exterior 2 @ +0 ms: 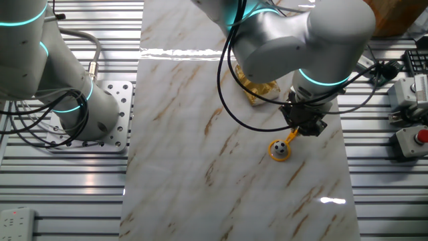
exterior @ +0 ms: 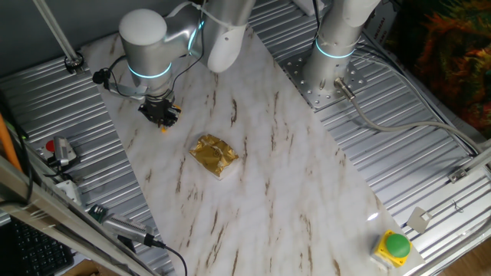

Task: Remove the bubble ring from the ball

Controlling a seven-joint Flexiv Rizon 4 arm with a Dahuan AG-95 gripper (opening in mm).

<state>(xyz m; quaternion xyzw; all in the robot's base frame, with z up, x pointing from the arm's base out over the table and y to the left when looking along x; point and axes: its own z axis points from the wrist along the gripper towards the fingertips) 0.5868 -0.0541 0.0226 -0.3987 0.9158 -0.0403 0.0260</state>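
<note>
The bubble ring (exterior 2: 273,145) is a small orange-yellow loop lying on the marble table (exterior 2: 200,134), around the tiny black-and-white ball (exterior 2: 281,151). Its short handle (exterior 2: 291,138) runs up to my gripper (exterior 2: 304,127), which is low over the table and closed on the handle's end. In one fixed view the gripper (exterior: 161,115) hides most of the ring and the ball. Only orange bits show under it (exterior: 163,128) and beside it (exterior: 175,109).
A crumpled gold foil packet (exterior: 214,156) lies mid-table, close to the gripper, and shows behind the arm in the other fixed view (exterior 2: 257,88). A second arm's base (exterior 2: 80,107) stands at the table's side. A green-button box sits on the marble, a red-button box off it.
</note>
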